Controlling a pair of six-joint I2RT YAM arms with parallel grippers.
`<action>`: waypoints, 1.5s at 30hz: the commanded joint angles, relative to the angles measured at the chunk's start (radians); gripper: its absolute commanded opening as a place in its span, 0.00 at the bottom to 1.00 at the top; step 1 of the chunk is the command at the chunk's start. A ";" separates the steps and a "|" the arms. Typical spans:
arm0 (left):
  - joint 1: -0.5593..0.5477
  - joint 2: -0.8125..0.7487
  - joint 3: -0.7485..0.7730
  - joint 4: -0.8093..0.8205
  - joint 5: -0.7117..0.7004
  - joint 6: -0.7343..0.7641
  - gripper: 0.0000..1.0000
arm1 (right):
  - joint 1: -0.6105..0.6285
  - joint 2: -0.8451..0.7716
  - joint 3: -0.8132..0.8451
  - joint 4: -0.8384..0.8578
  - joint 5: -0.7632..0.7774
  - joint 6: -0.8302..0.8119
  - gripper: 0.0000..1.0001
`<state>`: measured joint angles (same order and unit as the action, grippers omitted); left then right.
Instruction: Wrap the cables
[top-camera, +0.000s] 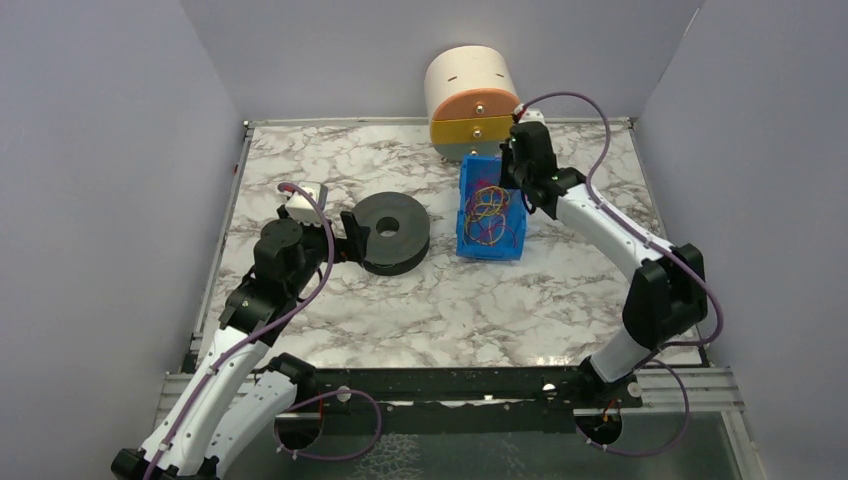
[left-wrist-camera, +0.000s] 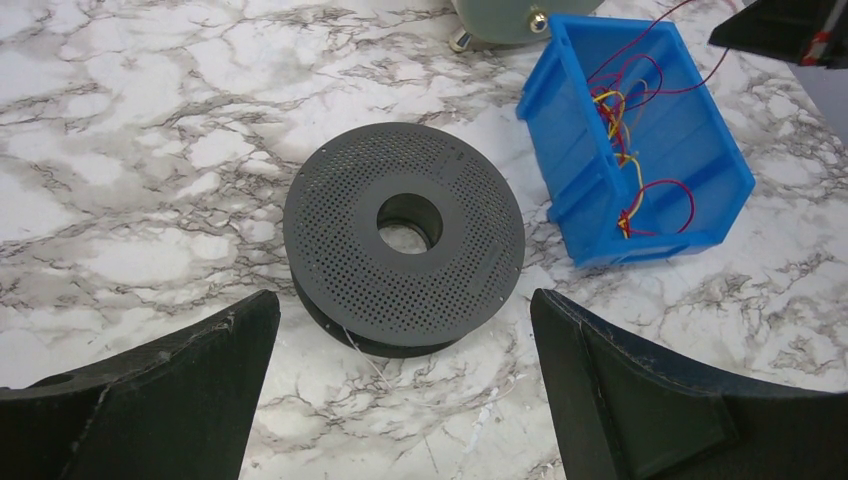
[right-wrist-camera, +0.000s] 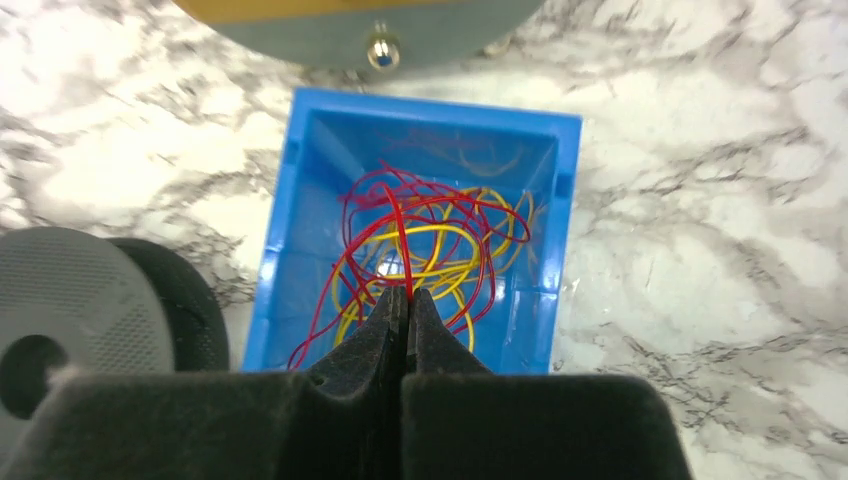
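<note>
Evidently to draw one strand free, the right tool (right-wrist-camera: 407, 296) is pinched shut on a red cable (right-wrist-camera: 398, 225) above the blue bin (right-wrist-camera: 430, 112), where the remaining red and yellow cables (right-wrist-camera: 445, 232) lie tangled. Just beside the bin on the table (left-wrist-camera: 120, 180), the perforated black spool (left-wrist-camera: 340, 230) lies flat. The left tool (left-wrist-camera: 405, 300), spread wide, faces it, probably positioned to steady it for winding.

Plain lilac-grey walls (top-camera: 100, 180) close in the left, right and top of the frame around a white tabletop (top-camera: 480, 310) veined in grey; a dark rail (top-camera: 450, 382) crosses the bottom.
</note>
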<state>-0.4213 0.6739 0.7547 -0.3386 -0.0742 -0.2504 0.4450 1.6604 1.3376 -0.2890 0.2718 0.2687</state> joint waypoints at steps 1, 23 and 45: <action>-0.005 -0.017 -0.005 0.020 0.017 -0.004 0.99 | -0.002 -0.123 0.021 -0.022 -0.017 -0.024 0.01; -0.005 -0.026 -0.006 0.025 0.030 -0.010 0.99 | 0.000 -0.287 0.317 -0.150 -0.252 0.013 0.01; -0.004 -0.004 -0.012 0.037 0.048 -0.007 0.99 | 0.000 -0.275 0.858 -0.092 -0.428 0.109 0.01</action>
<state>-0.4210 0.6846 0.7547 -0.3302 -0.0265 -0.2535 0.4450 1.3956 2.0911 -0.4343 -0.1062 0.3428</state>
